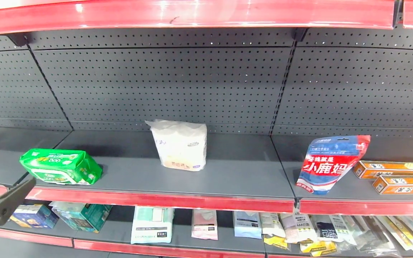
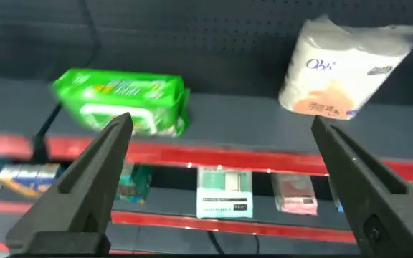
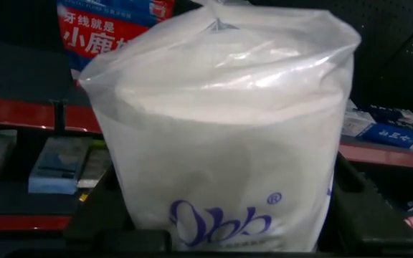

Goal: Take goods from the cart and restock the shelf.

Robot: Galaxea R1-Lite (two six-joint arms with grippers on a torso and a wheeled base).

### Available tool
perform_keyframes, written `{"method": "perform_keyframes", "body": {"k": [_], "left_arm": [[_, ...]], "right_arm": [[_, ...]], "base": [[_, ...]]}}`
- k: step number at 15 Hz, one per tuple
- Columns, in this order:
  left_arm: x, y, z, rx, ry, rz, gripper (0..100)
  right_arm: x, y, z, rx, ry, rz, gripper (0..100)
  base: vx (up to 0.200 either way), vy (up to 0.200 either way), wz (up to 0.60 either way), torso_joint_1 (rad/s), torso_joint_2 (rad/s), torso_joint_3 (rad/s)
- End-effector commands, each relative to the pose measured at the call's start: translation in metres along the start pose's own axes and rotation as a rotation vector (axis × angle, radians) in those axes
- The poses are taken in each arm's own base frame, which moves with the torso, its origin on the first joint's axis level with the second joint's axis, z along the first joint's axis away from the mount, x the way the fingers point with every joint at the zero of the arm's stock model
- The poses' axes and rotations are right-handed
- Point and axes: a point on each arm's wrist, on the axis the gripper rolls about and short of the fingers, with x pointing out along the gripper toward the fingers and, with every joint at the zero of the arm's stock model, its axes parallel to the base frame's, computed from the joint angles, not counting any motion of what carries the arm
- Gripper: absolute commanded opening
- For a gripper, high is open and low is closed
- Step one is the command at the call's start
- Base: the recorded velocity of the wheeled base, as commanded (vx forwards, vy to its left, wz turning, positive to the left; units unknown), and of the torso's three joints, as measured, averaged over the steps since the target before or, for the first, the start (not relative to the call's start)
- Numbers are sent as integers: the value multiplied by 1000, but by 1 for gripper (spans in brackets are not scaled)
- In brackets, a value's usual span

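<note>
Currently: 1 roll pack clamped, 1 standing on the shelf

Right now the right gripper (image 3: 231,193) is clamped on a white roll pack (image 3: 228,129) wrapped in clear film. Its 2 black fingers (image 3: 364,208) press the lower sides, and the pack stands upright between the jaws, rising well above them. Beyond these jaws, past the held pack, a red-and-blue pouch (image 3: 113,29) shows on the shelf, with the shelf's red lip beneath it.

The left gripper (image 2: 221,120) has its jaws spread wide apart with nothing between them. Ahead of them lies the grey shelf (image 2: 249,115). A green wipes pack (image 2: 120,100) sits flat beyond 1 finger, and a second roll pack (image 2: 343,72) stands upright beyond the other. Both are apart from the fingers and from each other. Through the gap between the jaws, lower down, the small packets on the lower shelf (image 2: 224,193) are visible.

From the head view, the left gripper hangs in front of the red lip, just below the green wipes pack. Farther from those jaws — past the second roll pack and the pouch — 2 orange boxes (image 1: 389,168) lie flat side by side near the shelf's far end.
</note>
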Motion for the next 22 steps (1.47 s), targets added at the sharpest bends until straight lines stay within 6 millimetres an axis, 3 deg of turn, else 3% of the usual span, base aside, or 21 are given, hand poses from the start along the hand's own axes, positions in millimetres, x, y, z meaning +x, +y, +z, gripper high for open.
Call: {"method": "perform_keyframes", "body": {"k": [1,2,3,6,12,17,22], "left_arm": [[74,10,-4,58,152,-101,100],[96,21,-13,107,200,-174,100],[99,23,-14,112,202,-188,100],[154,47,-27,245,206,-451,100],[239,64,-41,296,155,-663,100],[281,52,-48,294,94,-829,100],[322,22,-43,331,34,-927,100]], "right_arm": [[3,0,2,-5,18,10,0],[3,0,3,-5,20,9,0],[3,0,3,-5,20,9,0],[5,-1,4,-14,38,11,0],[11,1,3,-40,88,19,0],[12,3,-1,-58,103,19,0],[11,2,-2,-76,103,10,0]], "base": [[0,0,0,0,0,0],[0,0,0,0,0,0],[0,0,0,0,0,0],[0,0,0,0,0,0],[0,0,0,0,0,0],[0,0,0,0,0,0],[0,0,0,0,0,0]]}}
